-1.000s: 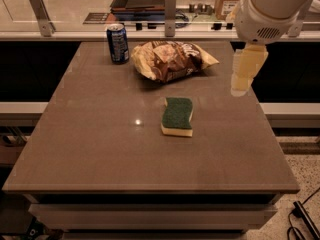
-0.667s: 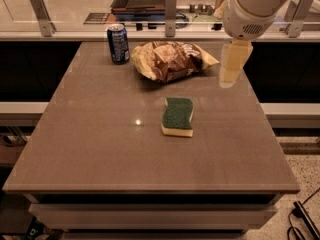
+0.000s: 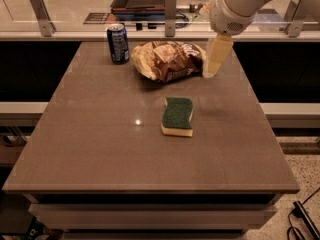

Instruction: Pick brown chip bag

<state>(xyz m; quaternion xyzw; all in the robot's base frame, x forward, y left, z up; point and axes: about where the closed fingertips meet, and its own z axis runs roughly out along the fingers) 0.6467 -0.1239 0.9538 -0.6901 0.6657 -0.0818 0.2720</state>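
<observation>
Camera view looks down on a brown table (image 3: 100,134) from its near edge. The brown chip bag (image 3: 170,60) lies on the far part of the table, a little right of the middle. It is crinkled and puffy, with a brown centre and pale yellow ends, and it lies flat on the surface. The gripper (image 3: 212,70) comes down from the upper right, and its pale yellow tip is at the right end of the bag, just beside it, above it or touching it; I cannot tell which. I also cannot tell if the gripper is wide or narrow, because it shows only as one pale shape from this side, and it holds nothing that I can see. The white arm (image 3: 240,6) above it reaches in from the far right corner. A blue can (image 3: 118,43) stands upright to the left of the bag, near it but apart from it. A sponge (image 3: 177,116), green on top and yellow below, lies flat nearer to the camera than the bag, well apart from both bag and gripper. Behind the far edge of the table runs a rail with a metal post (image 3: 171,6). On the floor at the near right lies a black cable (image 3: 300,215).
</observation>
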